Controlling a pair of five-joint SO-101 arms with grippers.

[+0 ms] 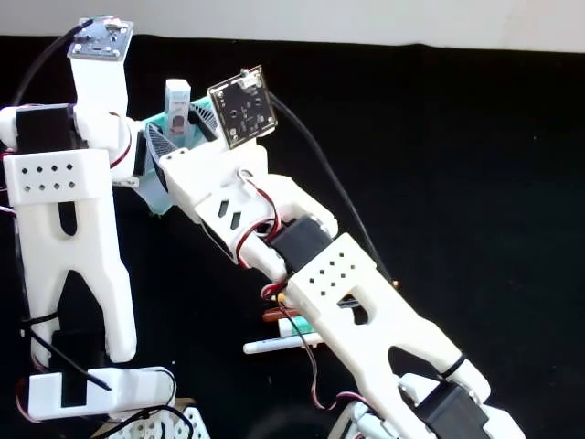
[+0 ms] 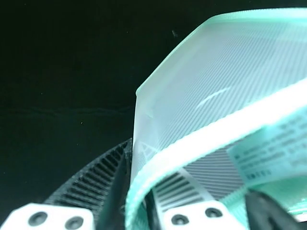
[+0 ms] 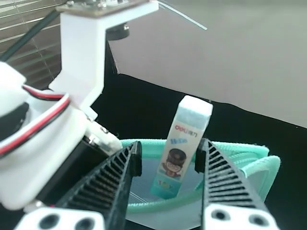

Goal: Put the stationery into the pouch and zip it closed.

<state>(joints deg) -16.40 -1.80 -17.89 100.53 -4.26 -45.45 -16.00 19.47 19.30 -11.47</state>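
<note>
We're seeing the left tool pinching the pouch rim; the right tool is gaping wide around the eraser standing in the pouch mouth. We're judging loading underway; next, the pens lying on the counter need grabbing.

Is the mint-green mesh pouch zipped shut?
No, the mint-green mesh pouch gapes open, with a white rectangular eraser in a cartoon wrapper standing upright in its mouth.

Black table top stretching wide across the room, strip of pale wall behind its far edge, slatted window blinds off to one side, flat grey-brown panel beside them.
</note>
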